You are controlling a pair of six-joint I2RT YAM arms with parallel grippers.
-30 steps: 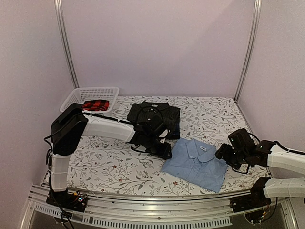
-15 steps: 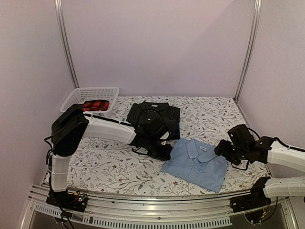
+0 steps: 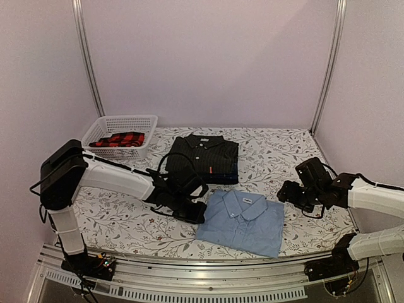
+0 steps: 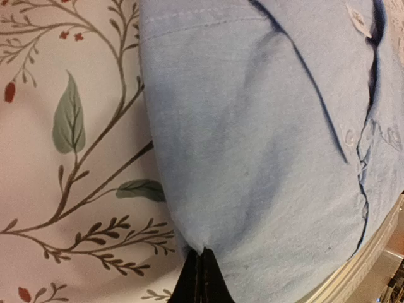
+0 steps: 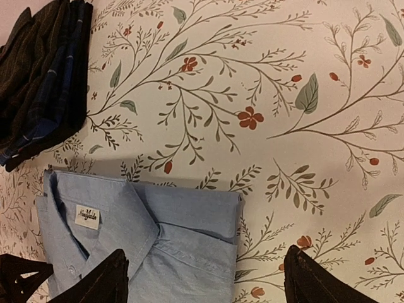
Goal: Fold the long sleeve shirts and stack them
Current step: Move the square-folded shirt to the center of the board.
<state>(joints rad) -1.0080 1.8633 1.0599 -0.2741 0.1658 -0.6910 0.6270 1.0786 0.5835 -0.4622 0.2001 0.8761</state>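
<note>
Blue shirt (image 3: 243,214) lies folded at front edge; left gripper (image 3: 198,213) is clamped on its left edge. Right gripper (image 3: 286,192) sits beside it, fingers apart.

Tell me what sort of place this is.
Probably a robot lab test cell: aluminium frame posts, two arms bolted to a metal rail, a folded light blue shirt on a floral table.

You have one folded shirt (image 3: 243,218) at lower centre on the table (image 3: 126,208), left gripper (image 3: 198,213) at its left edge, right gripper (image 3: 282,192) apart to its right. The stacked shirts (image 3: 205,158) lie behind it. The basket (image 3: 120,120) stands upper left (cloth (image 3: 120,139) inside).
</note>
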